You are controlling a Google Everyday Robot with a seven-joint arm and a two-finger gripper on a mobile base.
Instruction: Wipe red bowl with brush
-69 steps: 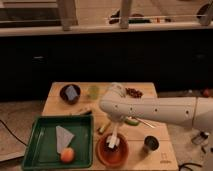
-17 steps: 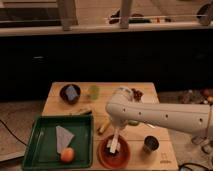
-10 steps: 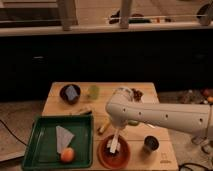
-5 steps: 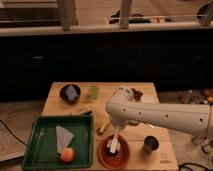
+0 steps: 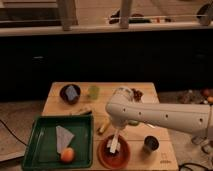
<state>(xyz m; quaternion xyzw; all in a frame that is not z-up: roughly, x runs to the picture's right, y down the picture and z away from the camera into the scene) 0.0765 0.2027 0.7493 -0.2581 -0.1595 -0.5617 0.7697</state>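
Note:
The red bowl (image 5: 114, 154) sits at the front edge of the wooden table, right of the green tray. My white arm reaches in from the right and bends down over it. My gripper (image 5: 118, 127) points down into the bowl and holds the pale brush (image 5: 113, 146) upright, its lower end inside the bowl. The brush's pale lower end shows clearly against the bowl's dark inside.
A green tray (image 5: 42, 150) at the front left holds a grey cloth (image 5: 62, 136) and an orange fruit (image 5: 67, 155). A dark bowl with a blue-grey object (image 5: 70, 93) and a green cup (image 5: 93, 91) stand at the back. A yellowish stick (image 5: 103, 127) lies by the tray. A dark metal cup (image 5: 151, 144) stands at the right.
Since 6.9 s ago the arm has shifted the gripper and brush slightly sideways in the red bowl. Over the last second nothing has visibly moved.

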